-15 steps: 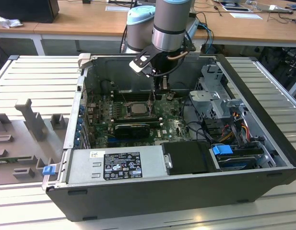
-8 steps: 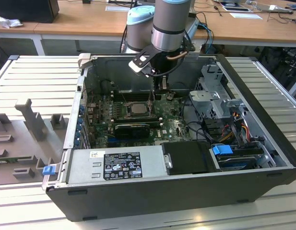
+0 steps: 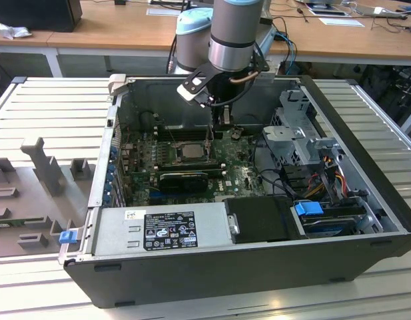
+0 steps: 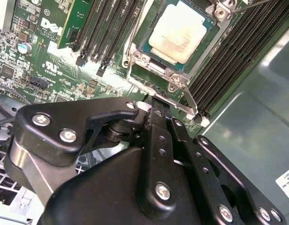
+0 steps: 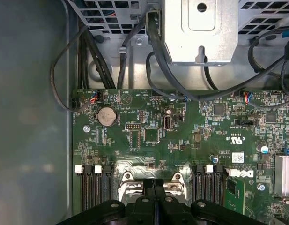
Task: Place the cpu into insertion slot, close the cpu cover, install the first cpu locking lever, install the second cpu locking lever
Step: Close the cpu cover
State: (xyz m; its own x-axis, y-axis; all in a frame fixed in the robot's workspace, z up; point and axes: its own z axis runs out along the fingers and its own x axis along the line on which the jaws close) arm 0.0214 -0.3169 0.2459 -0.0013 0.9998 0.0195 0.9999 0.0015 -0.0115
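**Gripper tip at the socket's edge, cpu already seated**

The gripper (image 4: 154, 107) has its fingers pressed together with only a thin seam between them, and I see nothing held in them. In the second wrist view its tip hangs just beside one edge of the cover (image 4: 149, 77), close enough that I can't tell whether it touches.

The cpu (image 4: 181, 32) lies flat in the slot (image 4: 152, 50), pale face up. The cover appears to stand raised beside it, not closed over it.

In the exterior view the socket sits slightly toward that view's left of the gripper and nearer, so the fingers stand at its far right side. A thin lever (image 4: 249, 4) juts out past the cpu's far corner. It looks unlatched to me.
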